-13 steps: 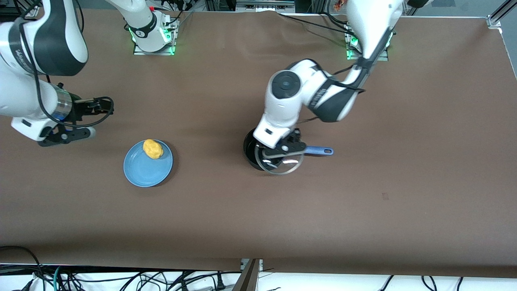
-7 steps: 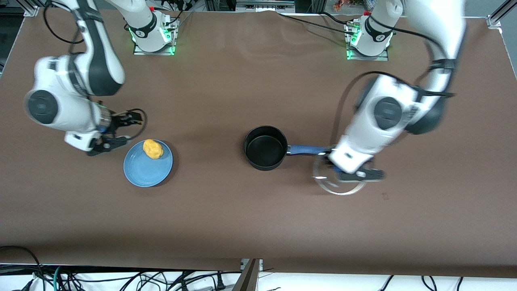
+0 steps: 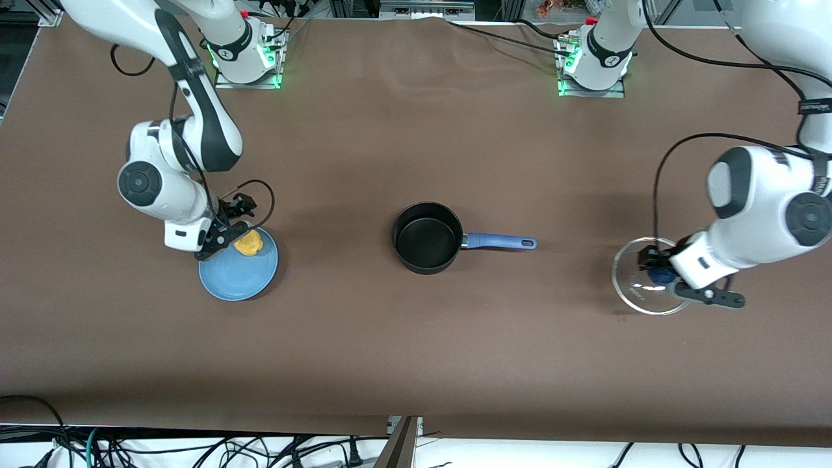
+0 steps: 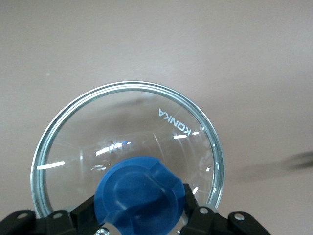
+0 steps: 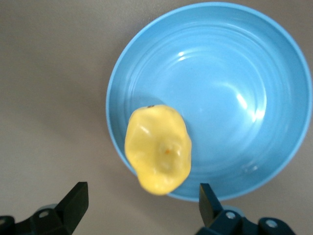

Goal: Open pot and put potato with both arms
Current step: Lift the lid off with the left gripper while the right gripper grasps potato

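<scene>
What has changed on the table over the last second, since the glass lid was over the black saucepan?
The left hand, shut on the round glass lid by its blue knob, carried it off the black saucepan toward the left arm's end of the table. The right hand moved in, open, over the yellow potato. Saucepan, potato and blue plate stayed put.

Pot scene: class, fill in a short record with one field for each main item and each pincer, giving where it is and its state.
pot: uncovered, empty, mid-table
lid: glass, blue knob, toward the left arm's end
left pincer: shut on lid knob
potato: on plate rim
plate: blue, toward the right arm's end
right pincer: open, over potato
</scene>
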`<state>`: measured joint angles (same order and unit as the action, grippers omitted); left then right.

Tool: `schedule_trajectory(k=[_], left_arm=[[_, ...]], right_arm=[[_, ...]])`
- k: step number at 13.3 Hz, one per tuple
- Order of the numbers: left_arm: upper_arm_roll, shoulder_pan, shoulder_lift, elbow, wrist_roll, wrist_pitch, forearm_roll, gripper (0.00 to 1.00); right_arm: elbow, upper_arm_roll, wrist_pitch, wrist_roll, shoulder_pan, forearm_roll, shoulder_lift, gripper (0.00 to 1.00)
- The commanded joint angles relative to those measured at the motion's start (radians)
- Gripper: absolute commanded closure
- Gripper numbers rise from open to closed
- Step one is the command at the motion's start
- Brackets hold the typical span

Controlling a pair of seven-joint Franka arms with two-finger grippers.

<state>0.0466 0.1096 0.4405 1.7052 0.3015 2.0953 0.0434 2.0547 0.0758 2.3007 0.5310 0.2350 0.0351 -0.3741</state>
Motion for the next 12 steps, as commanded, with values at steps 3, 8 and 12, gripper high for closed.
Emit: schedule_trajectory(k=[3, 8, 12], left_arm=[[-0.175, 0.001, -0.011, 0.168, 0.362, 0.202, 0.134, 0.47], [-0.217, 0.027, 0.084, 0.182, 0.446, 0.215, 0.268, 0.42], [-0.217, 0.042, 0.139, 0.176, 0.446, 0.236, 0.305, 0.15]], right_arm=[[-0.004, -0.004, 0.092, 0.056, -0.01, 0.014, -0.063, 0.01], [-0.01, -0.005, 0.094, 0.056, -0.014, 0.019, -0.072, 0.43], [-0.047, -0.005, 0.077, 0.052, -0.014, 0.019, -0.071, 0.77]])
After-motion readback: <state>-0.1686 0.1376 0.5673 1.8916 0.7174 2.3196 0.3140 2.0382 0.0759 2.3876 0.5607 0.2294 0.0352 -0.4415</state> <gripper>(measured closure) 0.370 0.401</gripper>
